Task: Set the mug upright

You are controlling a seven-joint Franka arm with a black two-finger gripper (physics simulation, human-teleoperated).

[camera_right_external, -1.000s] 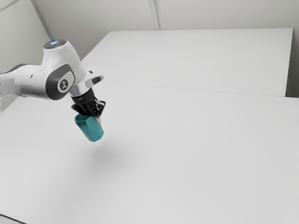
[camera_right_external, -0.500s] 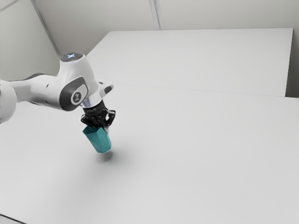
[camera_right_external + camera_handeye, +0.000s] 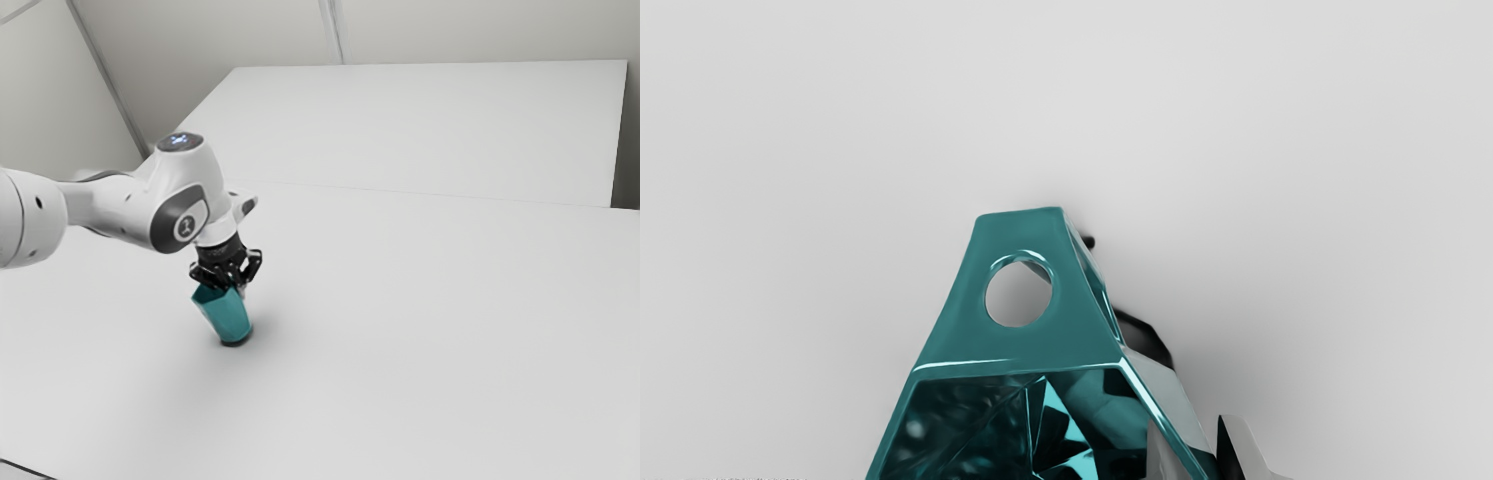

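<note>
The teal mug (image 3: 226, 315) hangs below the black gripper (image 3: 232, 286) in the exterior view, mouth up, its top leaning toward that view's left. Its base is right at the tabletop over a dark shadow; whether it touches cannot be told. In the wrist view, the mug (image 3: 960, 333) shows its open mouth and a flat handle with a round hole. The gripper (image 3: 1190, 430) is shut on the mug's wall there, with one finger inside the rim and the other outside.
A broad white table (image 3: 430, 340) extends toward the exterior view's right. Behind it stands a pale raised surface (image 3: 420, 130). A dark line (image 3: 28, 469) runs at the exterior view's lower left corner.
Hand and mug have travelled together down and toward the exterior view's right. The mug has turned somewhat closer to upright, and its shadow has drawn in under the base.
</note>
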